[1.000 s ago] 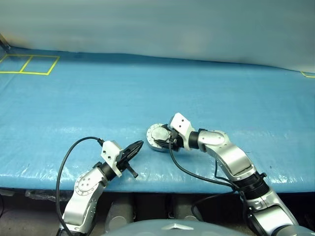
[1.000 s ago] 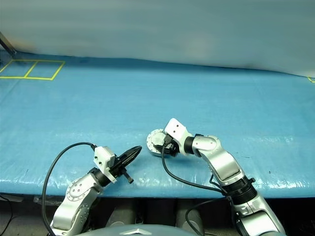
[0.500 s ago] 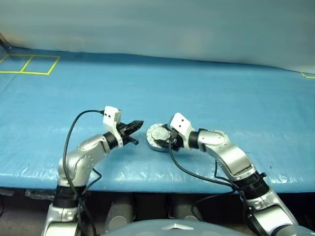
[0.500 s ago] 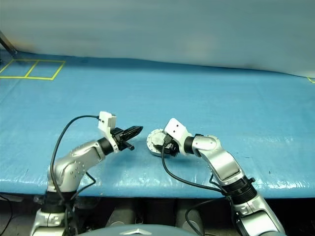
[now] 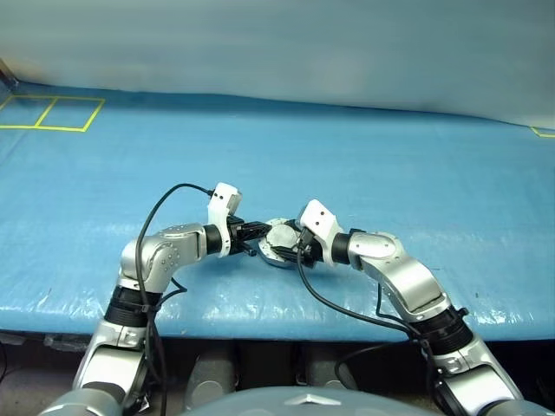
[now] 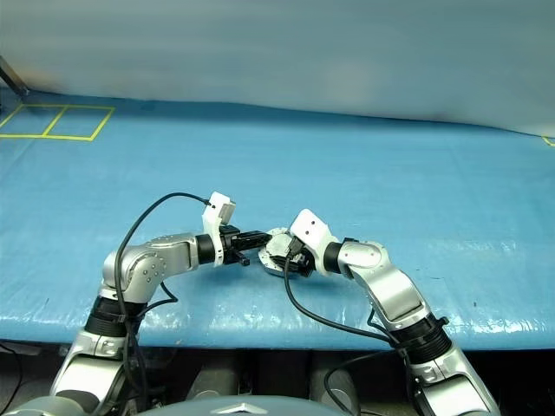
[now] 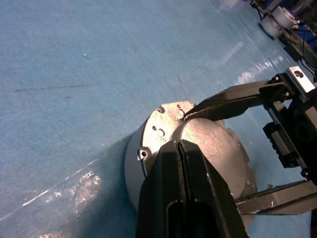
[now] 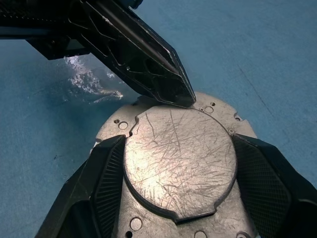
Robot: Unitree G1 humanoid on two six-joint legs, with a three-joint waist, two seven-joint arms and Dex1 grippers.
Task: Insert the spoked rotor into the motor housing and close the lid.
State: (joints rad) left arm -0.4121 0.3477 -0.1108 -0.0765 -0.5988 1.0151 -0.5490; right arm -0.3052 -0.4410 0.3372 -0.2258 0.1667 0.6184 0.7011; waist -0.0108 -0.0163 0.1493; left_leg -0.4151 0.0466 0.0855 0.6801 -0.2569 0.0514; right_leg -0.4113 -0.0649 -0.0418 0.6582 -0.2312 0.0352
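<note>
The motor housing [image 5: 276, 252] is a round silver can lying on the blue cover. Its lid [image 8: 181, 161], a plain scratched grey disc with notches, lies flat on top. My right gripper [image 8: 179, 142] is shut on the housing, with one finger against each side of the raised top. My left gripper [image 7: 179, 145] is shut, and its tip rests on the lid's edge on the side away from my right wrist. In the left eye view, the left gripper [image 5: 263, 230] comes in from the left and the right gripper [image 5: 290, 249] from the right. The spoked rotor is hidden.
A blue cover [image 5: 390, 165] spreads over the whole table, with wide bare room behind and to both sides. Yellow tape squares [image 5: 52, 113] mark the far left corner. The left arm's black cable [image 5: 165, 204] loops above its forearm. The table's front edge [image 5: 260, 325] runs just below the arms.
My left arm has swung up from the table's front edge, forward and to the right, until its shut tip reached the lid. The right gripper and the housing have kept still.
</note>
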